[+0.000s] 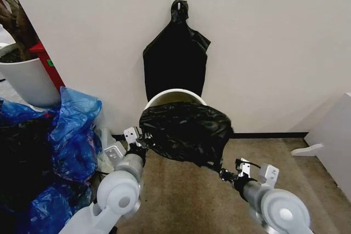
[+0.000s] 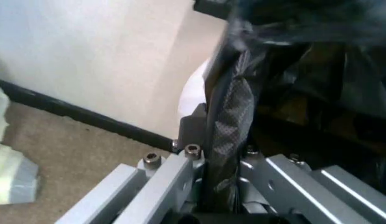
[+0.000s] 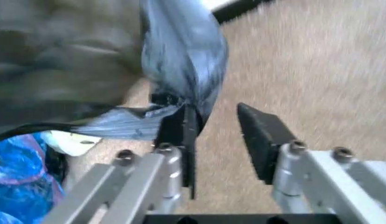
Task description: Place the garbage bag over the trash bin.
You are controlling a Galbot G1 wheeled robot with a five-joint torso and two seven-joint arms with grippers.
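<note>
The black garbage bag (image 1: 186,130) is draped over the front and top of the cream-white trash bin (image 1: 174,95); only the bin's back rim shows above it. At the bag's left edge, my left gripper (image 1: 143,140) is shut on the plastic. In the left wrist view the bag (image 2: 233,107) runs down between the closed fingers of that gripper (image 2: 223,156), with the bin's wall (image 2: 193,91) behind. My right gripper (image 1: 225,172) is at the bag's lower right corner. It stands open (image 3: 218,126), with the bag's edge (image 3: 180,56) lying against one finger (image 3: 180,128).
A second black bag (image 1: 175,53) hangs from a wall hook above the bin. Blue plastic bags (image 1: 71,135) pile up at the left, under a white plant pot (image 1: 27,83). White furniture (image 1: 334,135) stands at the right. Brown carpet (image 1: 181,201) lies in front.
</note>
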